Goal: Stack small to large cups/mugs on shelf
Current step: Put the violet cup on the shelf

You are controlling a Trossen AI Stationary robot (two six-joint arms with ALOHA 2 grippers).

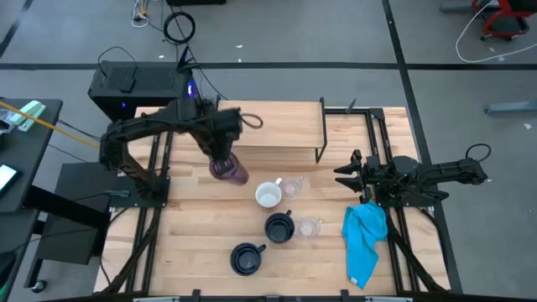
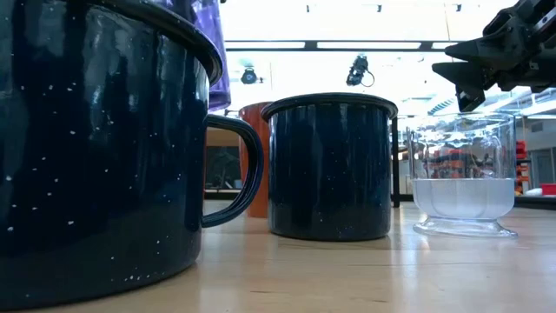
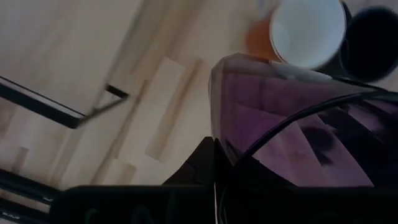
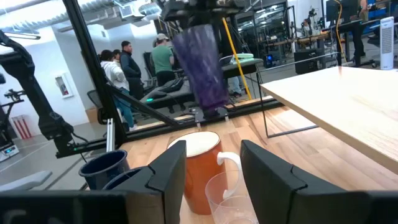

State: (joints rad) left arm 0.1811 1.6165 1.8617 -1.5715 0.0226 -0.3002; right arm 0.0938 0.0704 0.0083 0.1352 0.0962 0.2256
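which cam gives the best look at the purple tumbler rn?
Right wrist view: the purple tumbler shows side-on, nearly whole, hanging from the left gripper above the table, shut on its rim. High view shows it tilted under the arm. Left wrist view is a close-up of its wall; low view catches only a sliver.

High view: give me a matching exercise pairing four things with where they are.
Things:
1. purple tumbler
2. blue cloth
3. orange-brown mug
4. shelf

Places:
A. far side of the table, nothing on it
B. on the table below the right gripper
C. held off the table in the left gripper
D. standing beside a clear glass

Pairs: 1-C, 2-B, 3-D, 4-A
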